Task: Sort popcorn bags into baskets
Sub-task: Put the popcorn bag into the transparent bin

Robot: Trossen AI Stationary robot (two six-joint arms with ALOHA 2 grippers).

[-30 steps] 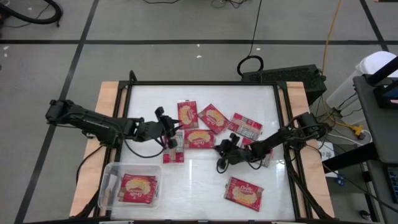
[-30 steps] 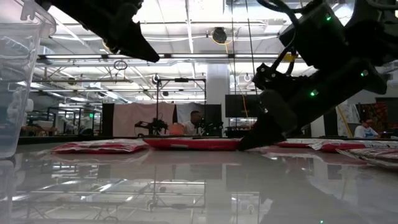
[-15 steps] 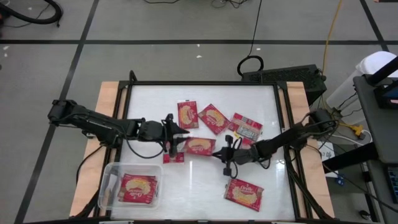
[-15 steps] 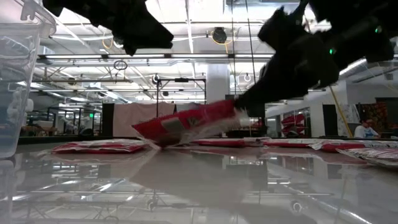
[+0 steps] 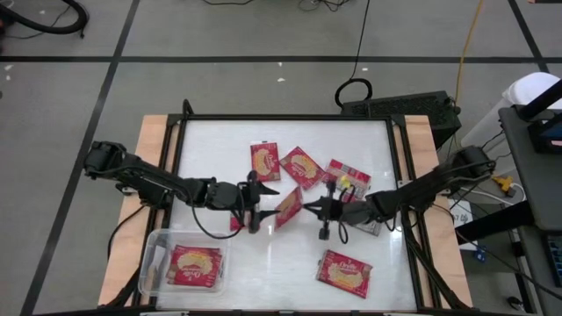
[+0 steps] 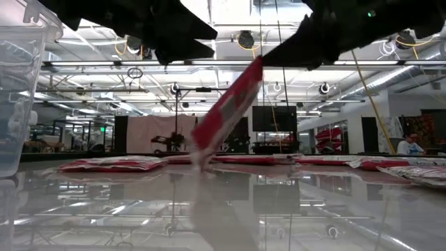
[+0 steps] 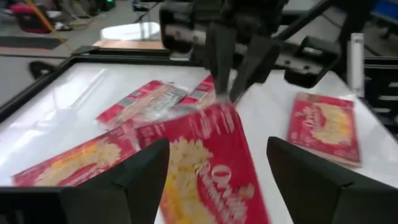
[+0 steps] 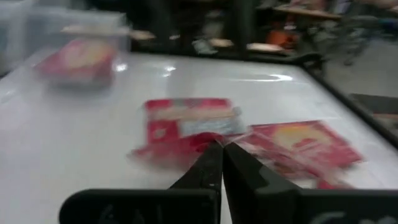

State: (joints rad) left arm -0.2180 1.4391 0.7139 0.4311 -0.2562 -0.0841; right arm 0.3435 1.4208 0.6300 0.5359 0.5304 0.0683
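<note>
A red popcorn bag (image 5: 288,207) hangs tilted over the table's middle, its upper edge in my shut right gripper (image 5: 318,209). My left gripper (image 5: 262,207) faces it from the left and stands open. In the left wrist view its fingers flank the bag's lower part (image 7: 211,162); I see no touch. In the low view the bag (image 6: 226,111) slants down from the right gripper (image 6: 279,56). Whether its lower end rests on the table, I cannot tell. The clear basket (image 5: 158,241) stands at the near left with overlapping bags (image 5: 195,264) lying in it. My right gripper pinches the bag's upper edge (image 7: 224,107) between its two fingers. The fingers come nearly level from the table's right side. The bag hangs steeply below them, its picture side toward my left gripper and its lower end (image 6: 202,157) close to the tabletop.
More bags lie flat on the white table: three toward the far side (image 5: 265,161) (image 5: 301,167) (image 5: 345,178), one near the front right (image 5: 344,272), one under my left gripper (image 5: 239,221). A black frame (image 5: 395,175) rims the table.
My right gripper has risen with the bag's edge. The bag has tipped from lying flat to hanging steeply, its right edge up. My left gripper has moved toward the table's right, up to the bag, and has opened wide.
</note>
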